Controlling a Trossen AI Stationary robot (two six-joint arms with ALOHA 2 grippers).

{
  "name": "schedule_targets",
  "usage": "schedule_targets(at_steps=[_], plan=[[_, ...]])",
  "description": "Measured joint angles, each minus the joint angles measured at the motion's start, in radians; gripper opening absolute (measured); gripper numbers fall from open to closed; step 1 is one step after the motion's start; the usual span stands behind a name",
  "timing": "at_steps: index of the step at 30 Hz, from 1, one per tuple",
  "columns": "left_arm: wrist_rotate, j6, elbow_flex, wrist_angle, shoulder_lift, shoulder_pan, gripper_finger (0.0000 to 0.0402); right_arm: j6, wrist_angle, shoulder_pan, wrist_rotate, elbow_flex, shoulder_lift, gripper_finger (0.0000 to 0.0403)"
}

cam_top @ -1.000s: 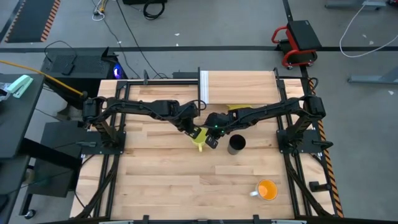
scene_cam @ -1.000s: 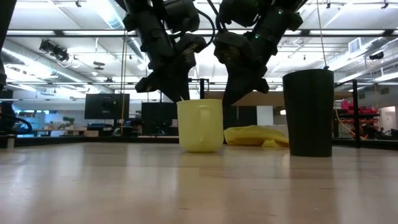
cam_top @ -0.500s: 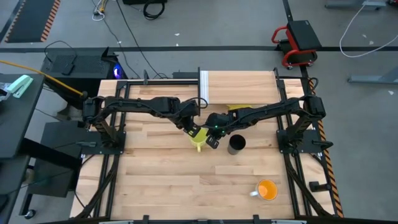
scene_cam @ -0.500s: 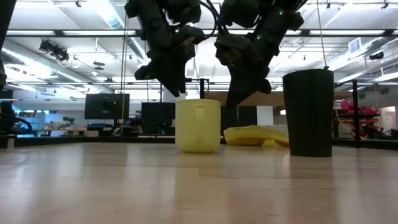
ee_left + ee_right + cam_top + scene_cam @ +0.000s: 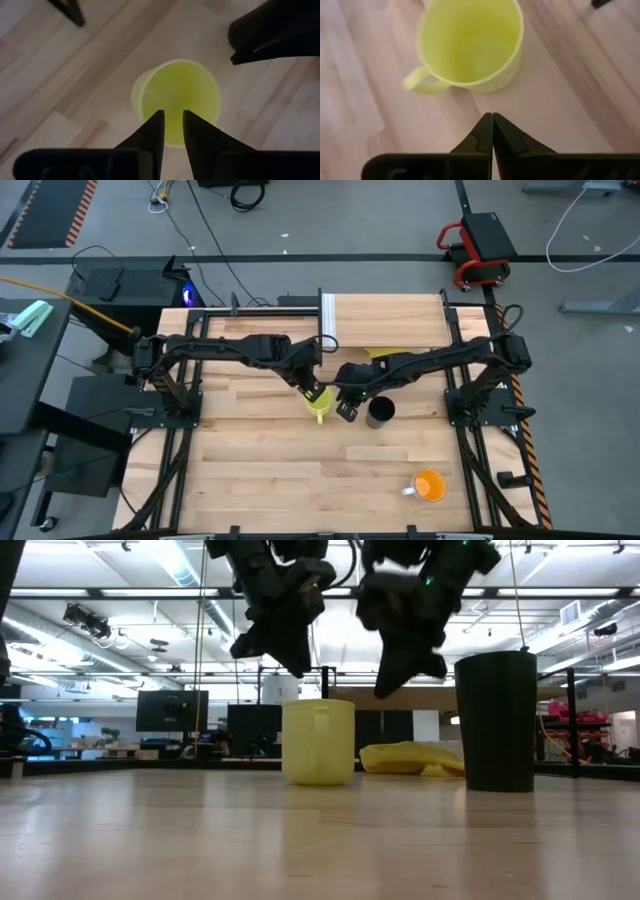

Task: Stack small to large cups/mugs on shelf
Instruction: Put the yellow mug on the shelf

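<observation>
The small yellow mug [image 5: 319, 409] stands upright on its base mid-table, handle [image 5: 417, 82] to one side. My left gripper [image 5: 173, 125] hovers just above the mug's rim [image 5: 318, 703], its fingers a narrow gap apart, touching nothing. My right gripper [image 5: 492, 120] is shut and hangs in the air beside the mug, between it and the black handleless cup [image 5: 380, 413]. The orange mug with a white handle [image 5: 429, 486] stands near the table's near right corner. The shelf [image 5: 390, 320] runs along the far edge.
A flat yellow lump [image 5: 412, 758] lies behind the mug and the black cup [image 5: 497, 720], in front of the shelf. The shelf's whitish end panel [image 5: 328, 320] stands just beyond my left arm. Bare tabletop [image 5: 260, 470] spreads toward the near left.
My left gripper has risen from the yellow mug's rim to a clear height above it. My right gripper has also moved up beside the mug. The mug stays upright on the table.
</observation>
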Motion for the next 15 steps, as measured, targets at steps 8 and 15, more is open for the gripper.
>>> schedule_targets(at_steps=[8,15], plan=[[0.002,-0.023,0.002,-0.030,0.015,-0.006,0.0077,0.011,-0.035,0.007,0.073,0.000,-0.132,0.0011],[-0.016,-0.038,0.000,-0.140,0.055,-0.005,0.0067,-0.007,-0.046,0.007,0.102,0.000,-0.150,0.0015]])
